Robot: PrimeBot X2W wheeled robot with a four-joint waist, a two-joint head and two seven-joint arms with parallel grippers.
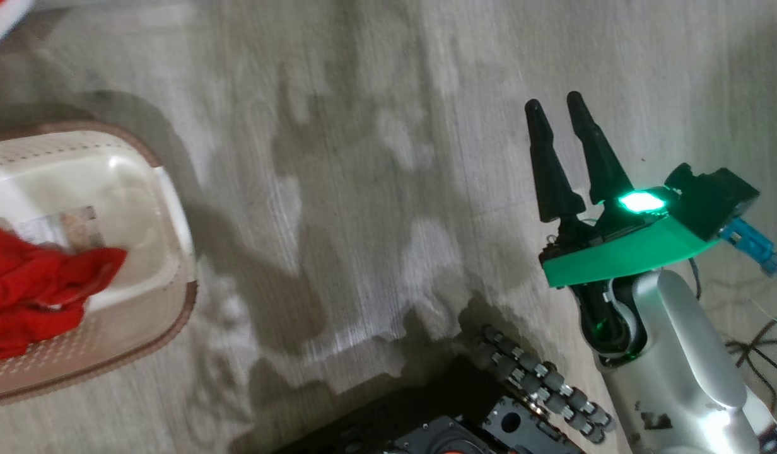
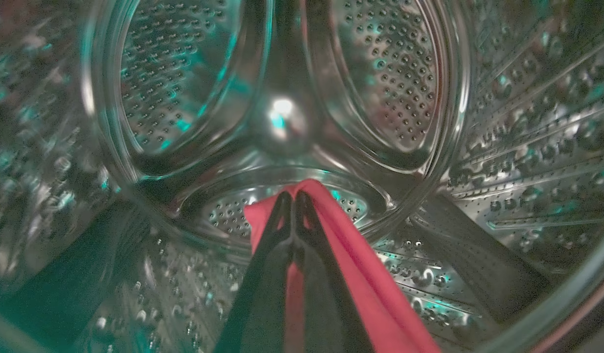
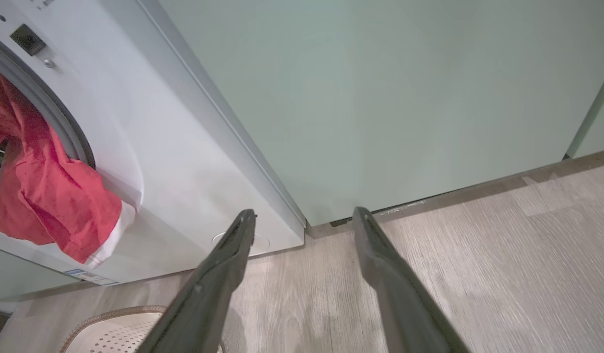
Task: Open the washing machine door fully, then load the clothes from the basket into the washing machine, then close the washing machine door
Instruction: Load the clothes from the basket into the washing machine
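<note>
Left gripper (image 2: 292,198) clamps bright red fabric garment (image 2: 365,284) inside perforated steel drum (image 2: 380,73); right gripper (image 1: 554,102) gapes empty; tail (image 3: 52,206) draped over grey gasket (image 3: 49,105) may slide out.

Clothes (image 3: 42,196) overhang the washing machine (image 3: 184,147) mouth (floor (image 3: 478,255) open).

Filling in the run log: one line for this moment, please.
phase: loading | left gripper: shut on red garment, inside drum | right gripper: open, empty | basket: clothes inside
</note>
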